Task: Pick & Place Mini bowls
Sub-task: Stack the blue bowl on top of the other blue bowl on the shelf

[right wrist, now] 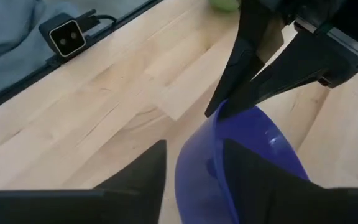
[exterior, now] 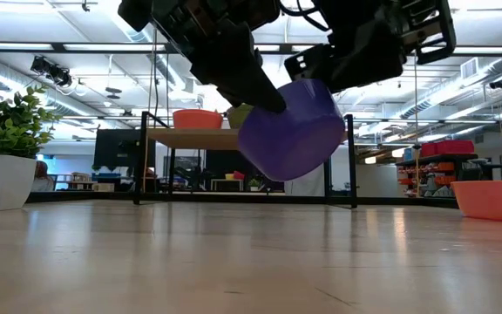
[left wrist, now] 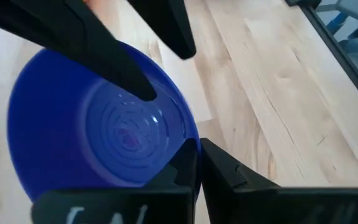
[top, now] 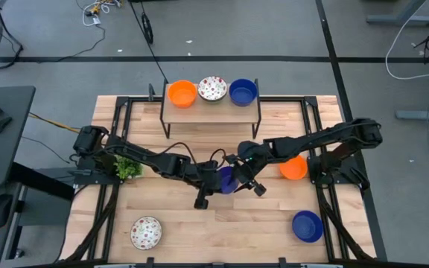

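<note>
A blue mini bowl (exterior: 290, 131) hangs tilted above the middle of the table, between my two grippers. My left gripper (left wrist: 197, 155) comes from the table's left and is shut on the bowl's rim. My right gripper (right wrist: 194, 165) comes from the right and is open, with one finger inside the bowl (left wrist: 114, 65) and one outside, astride a nearby part of the rim. On the table stand an orange bowl (top: 293, 168), a blue bowl (top: 307, 225) and a speckled bowl (top: 146, 232), each on its base. My left gripper pinches the bowl's rim (left wrist: 188, 144) between its two fingers, one inside the bowl and one outside. The fingers slant down from the table's left. The bowl hangs below them, tilted and clear of the table. My right gripper stands astride the rim (right wrist: 199, 155); I cannot tell whether a finger touches it.
A low shelf (top: 211, 110) at the far middle carries an orange, a speckled and a blue bowl. A small green plant (top: 127, 167) in a white pot stands at the left, beside my left arm. Bare wood lies near the front middle.
</note>
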Robot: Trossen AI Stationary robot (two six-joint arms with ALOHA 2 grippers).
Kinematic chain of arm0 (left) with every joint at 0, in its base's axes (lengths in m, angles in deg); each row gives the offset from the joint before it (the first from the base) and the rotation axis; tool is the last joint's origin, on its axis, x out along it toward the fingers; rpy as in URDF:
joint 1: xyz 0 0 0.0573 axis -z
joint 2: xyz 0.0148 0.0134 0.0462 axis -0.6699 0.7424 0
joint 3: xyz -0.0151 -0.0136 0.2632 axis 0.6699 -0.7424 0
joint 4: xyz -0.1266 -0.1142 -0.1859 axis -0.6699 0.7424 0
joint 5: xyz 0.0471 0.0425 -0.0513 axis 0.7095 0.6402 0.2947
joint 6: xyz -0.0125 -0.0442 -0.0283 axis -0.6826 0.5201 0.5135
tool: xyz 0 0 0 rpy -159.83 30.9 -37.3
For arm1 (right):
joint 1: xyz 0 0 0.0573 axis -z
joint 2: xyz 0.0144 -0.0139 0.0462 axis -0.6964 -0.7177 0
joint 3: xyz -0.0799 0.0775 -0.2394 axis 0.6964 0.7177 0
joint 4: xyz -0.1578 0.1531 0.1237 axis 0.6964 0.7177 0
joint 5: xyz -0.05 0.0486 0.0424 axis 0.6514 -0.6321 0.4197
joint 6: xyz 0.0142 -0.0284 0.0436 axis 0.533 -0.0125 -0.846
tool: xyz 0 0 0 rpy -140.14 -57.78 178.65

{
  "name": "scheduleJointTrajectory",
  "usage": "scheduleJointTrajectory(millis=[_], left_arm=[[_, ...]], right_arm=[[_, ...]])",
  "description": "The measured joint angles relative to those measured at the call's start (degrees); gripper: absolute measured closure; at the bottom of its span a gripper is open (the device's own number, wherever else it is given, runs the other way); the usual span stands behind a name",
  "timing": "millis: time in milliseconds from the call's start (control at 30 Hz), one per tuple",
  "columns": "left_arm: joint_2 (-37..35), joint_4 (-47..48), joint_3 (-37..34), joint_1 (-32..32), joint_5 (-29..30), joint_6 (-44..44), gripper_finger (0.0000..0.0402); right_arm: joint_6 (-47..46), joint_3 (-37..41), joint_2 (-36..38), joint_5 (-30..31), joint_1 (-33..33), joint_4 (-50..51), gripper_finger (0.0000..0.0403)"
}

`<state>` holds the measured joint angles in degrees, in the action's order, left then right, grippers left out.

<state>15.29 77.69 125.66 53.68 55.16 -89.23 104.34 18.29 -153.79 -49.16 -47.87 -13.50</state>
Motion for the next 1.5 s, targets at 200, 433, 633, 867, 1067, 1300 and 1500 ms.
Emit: scheduleJointTrajectory(millis=[200, 433, 633, 867, 1067, 1300, 1500], left_arm=[[0.0, -0.2, 0.0, 0.0, 1.5, -0.1, 0.0382], [-0.1, -0.5, 0.0, -0.5, 5.9, -1.4, 0.0345], [-2.5, 2.3, 0.1, -1.3, 8.3, -1.3, 0.0278], [-2.9, 7.2, -1.7, -0.8, 11.9, 2.7, 0.0247], [-2.7, -1.8, -7.9, 0.2, 14.8, 5.4, 0.0251], [-2.6, -24.1, -17.5, 0.2, 14.9, 8.1, 0.0259], [-2.6, -30.8, -19.4, 0.2, 17.7, 8.1, 0.0259]], right_arm=[[-1.1, -0.1, 0.0, 0.3, 0.0, 0.2, 0.0335], [-2.1, 0.2, 0.1, 5.0, -0.4, 3.1, 0.039], [-3.5, 2.8, 0.3, 14.3, -0.5, 2.9, 0.0397], [-3.4, 4.4, 5.3, 31.7, -0.4, 4.2, 0.0396], [0.7, 4.5, 16.7, 39.8, 1.7, 4.9, 0.0396], [4.1, -0.8, 25.3, 35.7, 13.8, 4.3, 0.0396], [4.7, -8.9, 19.7, 24.9, 25.9, 6.5, 0.0397]])
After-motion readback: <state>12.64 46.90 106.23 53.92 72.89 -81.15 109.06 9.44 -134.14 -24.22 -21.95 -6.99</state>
